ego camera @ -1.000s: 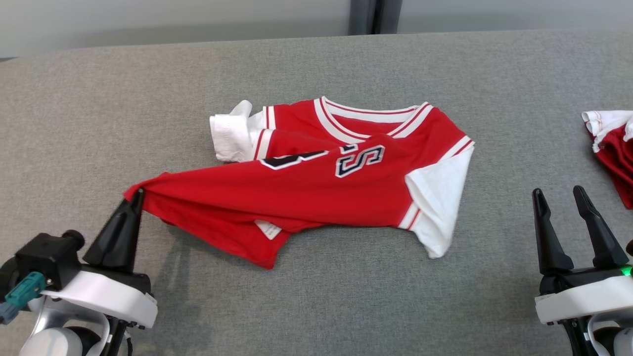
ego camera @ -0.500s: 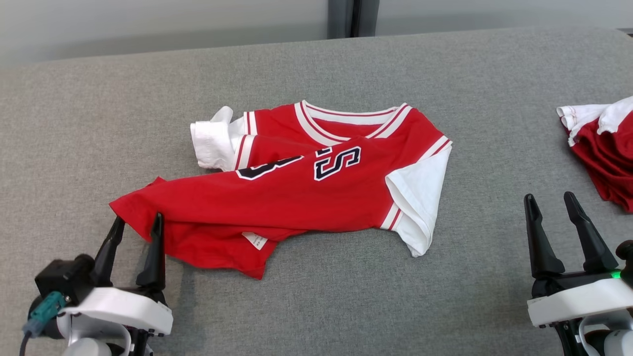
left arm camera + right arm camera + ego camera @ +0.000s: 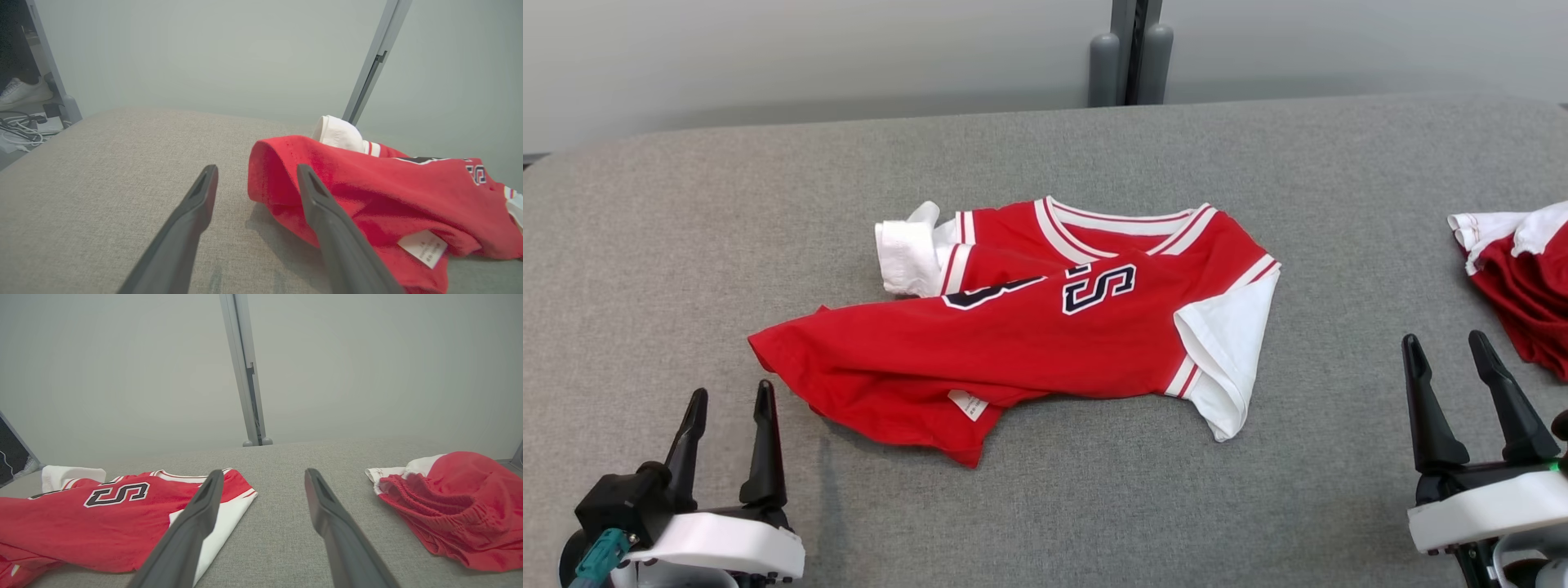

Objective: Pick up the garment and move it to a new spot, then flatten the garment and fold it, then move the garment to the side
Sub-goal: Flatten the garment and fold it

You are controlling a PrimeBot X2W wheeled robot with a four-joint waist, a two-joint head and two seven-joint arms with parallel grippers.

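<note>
The red jersey [image 3: 1029, 335] lies near the middle of the grey fabric-covered surface [image 3: 670, 237], rumpled and only partly flat. Its striped collar [image 3: 1123, 229] faces the far edge. The body slants away from the collar toward the robot's near left, so the long axis runs across the surface, from the pointed red hem corner [image 3: 761, 347] at the left to the white sleeve [image 3: 1229, 343] at the right. The other white sleeve [image 3: 907, 257] is bunched up at the far left of the chest, and the dark appliqué figures [image 3: 1098, 286] are partly folded under. A white care label [image 3: 968, 404] shows at the near hem, where the cloth is doubled over.

The left hand [image 3: 730, 389] sits just near of the hem corner with its fingers spread and nothing between them; in the head view there is a gap between fingertips and cloth. The right hand [image 3: 1443, 337] is also spread and empty, well apart from the jersey, near the right side.

A second crumpled red-and-white garment [image 3: 1523, 286] with a gathered elastic band lies at the right edge, separated from the jersey by a bare strip. Broad bare fabric lies left of the jersey and along the far side up to the rounded back edge, where a grey post [image 3: 1131, 57] stands against the wall. A narrower bare band runs along the near side.
</note>
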